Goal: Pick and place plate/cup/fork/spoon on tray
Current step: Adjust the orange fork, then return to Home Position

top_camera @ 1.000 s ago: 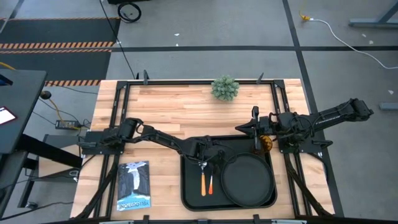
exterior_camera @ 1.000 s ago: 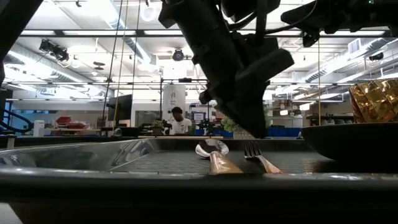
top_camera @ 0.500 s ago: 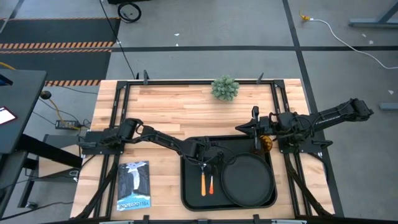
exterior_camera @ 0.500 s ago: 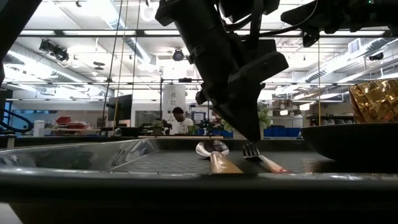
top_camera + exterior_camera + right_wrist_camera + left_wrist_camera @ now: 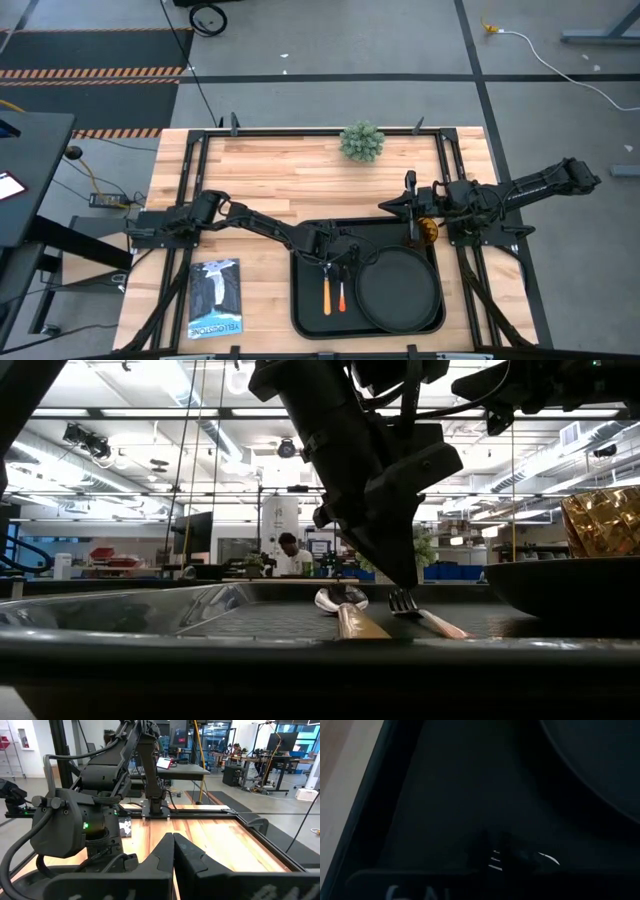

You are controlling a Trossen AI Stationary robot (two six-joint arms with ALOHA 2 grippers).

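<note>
My left gripper (image 5: 336,256) sat low over the fork (image 5: 339,288) head, inside the tray (image 5: 306,322); I couldn't tell whether its fingers were apart or closed. Over the last second it had dropped slightly toward the tines and the fork handle shifted a little. Fork lay flat on the tray, just beside the spoon (image 5: 326,289), plate (image 5: 399,288) on the tray's other half, cup (image 5: 427,230) at the tray's far corner. I judged all four placed. My right gripper (image 5: 173,851), fingers together, waited beside that corner.
</note>
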